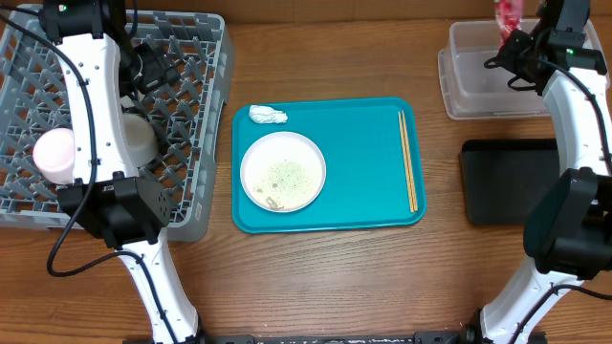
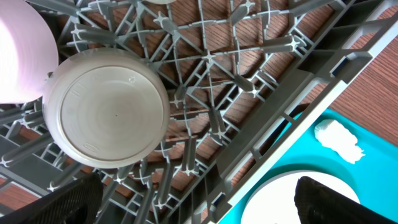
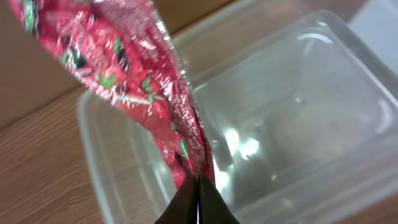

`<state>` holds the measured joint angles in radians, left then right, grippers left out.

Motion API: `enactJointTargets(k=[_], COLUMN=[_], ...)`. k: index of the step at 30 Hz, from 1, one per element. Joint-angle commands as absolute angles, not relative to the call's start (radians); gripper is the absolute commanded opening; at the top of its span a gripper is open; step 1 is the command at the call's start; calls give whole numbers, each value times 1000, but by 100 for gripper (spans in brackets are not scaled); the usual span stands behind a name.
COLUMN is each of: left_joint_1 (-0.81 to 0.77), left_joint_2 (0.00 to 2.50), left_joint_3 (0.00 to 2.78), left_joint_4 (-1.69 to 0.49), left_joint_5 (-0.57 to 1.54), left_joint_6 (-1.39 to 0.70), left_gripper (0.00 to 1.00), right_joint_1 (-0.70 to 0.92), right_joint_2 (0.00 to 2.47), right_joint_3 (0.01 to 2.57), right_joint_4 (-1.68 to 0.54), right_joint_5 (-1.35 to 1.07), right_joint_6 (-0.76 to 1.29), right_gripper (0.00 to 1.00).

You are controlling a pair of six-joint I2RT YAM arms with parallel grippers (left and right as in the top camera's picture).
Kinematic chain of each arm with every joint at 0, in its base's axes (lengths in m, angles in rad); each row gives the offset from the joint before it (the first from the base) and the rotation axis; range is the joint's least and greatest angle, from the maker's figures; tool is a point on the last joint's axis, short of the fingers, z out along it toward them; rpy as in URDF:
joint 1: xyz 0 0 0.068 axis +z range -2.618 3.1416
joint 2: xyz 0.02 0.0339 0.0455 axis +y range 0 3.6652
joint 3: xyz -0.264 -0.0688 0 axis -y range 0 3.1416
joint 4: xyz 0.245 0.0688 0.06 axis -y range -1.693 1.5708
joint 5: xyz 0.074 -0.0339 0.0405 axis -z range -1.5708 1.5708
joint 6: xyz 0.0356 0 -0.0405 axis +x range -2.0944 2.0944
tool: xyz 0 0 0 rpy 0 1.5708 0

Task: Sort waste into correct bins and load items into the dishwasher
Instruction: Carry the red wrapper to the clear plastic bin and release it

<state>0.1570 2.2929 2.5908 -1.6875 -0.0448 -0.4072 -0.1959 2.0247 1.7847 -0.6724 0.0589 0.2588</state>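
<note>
Red wrapper (image 3: 143,81) pinched in closed right hand (image 3: 199,198), hanging over clear tub (image 3: 298,124) near rim. Risk: light foil clings or flutters outside on release. Left hand (image 2: 199,208) wide open, empty, over rack (image 2: 273,81).

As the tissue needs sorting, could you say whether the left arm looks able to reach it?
Probably yes: the left gripper is open and empty, and the tissue lies uncovered on the teal tray, beside the rack.
</note>
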Motion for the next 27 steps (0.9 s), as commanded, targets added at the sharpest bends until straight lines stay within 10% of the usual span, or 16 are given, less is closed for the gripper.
enactJointTargets(k=[1,13,17,27], left_joint_1=[149,151,150,150], left_joint_2=[2280,2280,2280,2280], left_joint_3=[2605,2605,2605,2605], left_joint_4=[-1690,-1690,-1690,-1690], left_joint_5=[-44,-44,-44,-44], left_joint_6=[-385,-385,-385,-385], left_gripper=[100,100,100,100], right_joint_1=[-200,-200,-200,-132], right_joint_2=[2014,2014,2014,1908], right_joint_3=[1787,1787,1787,1787], right_joint_4=[-676,-687,-707,-701], right_joint_5=[163,202,200,-420], right_joint_6=[297,297,297,234], right_gripper=[4,11,52,60])
